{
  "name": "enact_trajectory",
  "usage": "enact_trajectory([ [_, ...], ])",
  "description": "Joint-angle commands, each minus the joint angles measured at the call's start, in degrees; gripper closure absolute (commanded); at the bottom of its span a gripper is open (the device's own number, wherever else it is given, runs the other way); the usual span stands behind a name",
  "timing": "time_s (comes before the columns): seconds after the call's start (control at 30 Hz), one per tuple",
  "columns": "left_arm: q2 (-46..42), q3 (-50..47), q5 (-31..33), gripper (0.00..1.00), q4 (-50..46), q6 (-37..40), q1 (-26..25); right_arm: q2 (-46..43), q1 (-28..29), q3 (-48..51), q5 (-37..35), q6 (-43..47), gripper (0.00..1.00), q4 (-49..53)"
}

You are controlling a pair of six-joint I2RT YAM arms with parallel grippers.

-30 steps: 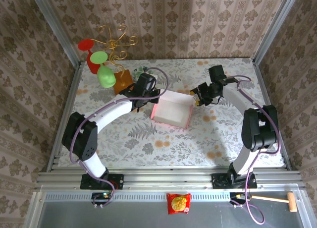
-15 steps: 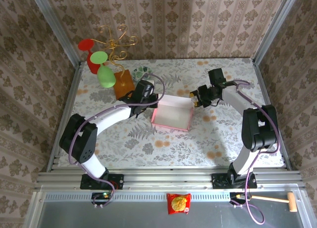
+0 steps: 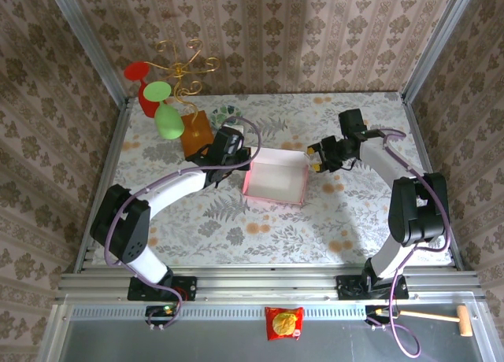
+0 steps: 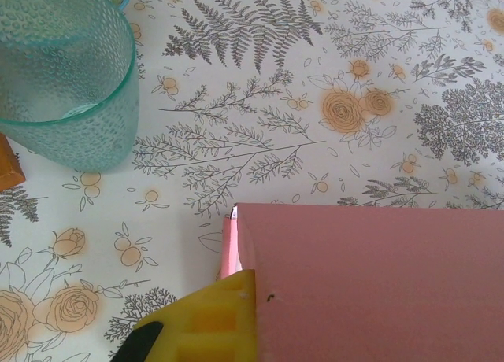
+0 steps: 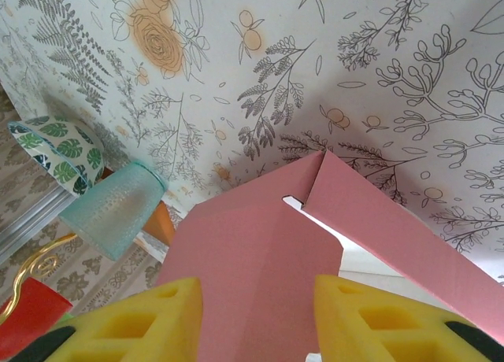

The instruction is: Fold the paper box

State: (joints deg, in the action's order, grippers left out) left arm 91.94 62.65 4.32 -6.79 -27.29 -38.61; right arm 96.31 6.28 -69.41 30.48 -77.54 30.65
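The pink paper box (image 3: pixel 276 179) sits in the middle of the table, between the two arms. The left gripper (image 3: pixel 242 159) is squeezed tight on the box's left wall, with a yellow finger (image 4: pixel 206 324) flat against it. The right gripper (image 3: pixel 316 156) is at the box's far right corner, its fingers (image 5: pixel 142 323) spread apart with a pink flap between them.

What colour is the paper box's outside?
Pink; the paper box shows best in the left wrist view.
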Motion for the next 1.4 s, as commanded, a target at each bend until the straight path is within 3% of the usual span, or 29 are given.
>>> enact_trajectory([
  [0.0,-1.15,1.07,0.17,1.0,0.8,-0.34,-0.25,-1.57,-0.13,1.08,0.66,0.74,0.57,2.51],
  [0.63,-0.3,0.55,-0.56,1.0,2.93,-3.0,-0.94,0.51,2.4,2.7,3.29,-7.23,0.54,-5.86],
  [0.83,-0.9,-1.38,-0.83,1.0,5.38,-3.2,-1.42,2.03,2.51,2.44,2.15,-4.65,0.58,-5.74],
  [1.37,-3.44,-15.02,-2.79,0.98,22.9,-0.93,-2.76,1.71,2.59,8.18,-1.18,4.48,0.7,-14.44],
])
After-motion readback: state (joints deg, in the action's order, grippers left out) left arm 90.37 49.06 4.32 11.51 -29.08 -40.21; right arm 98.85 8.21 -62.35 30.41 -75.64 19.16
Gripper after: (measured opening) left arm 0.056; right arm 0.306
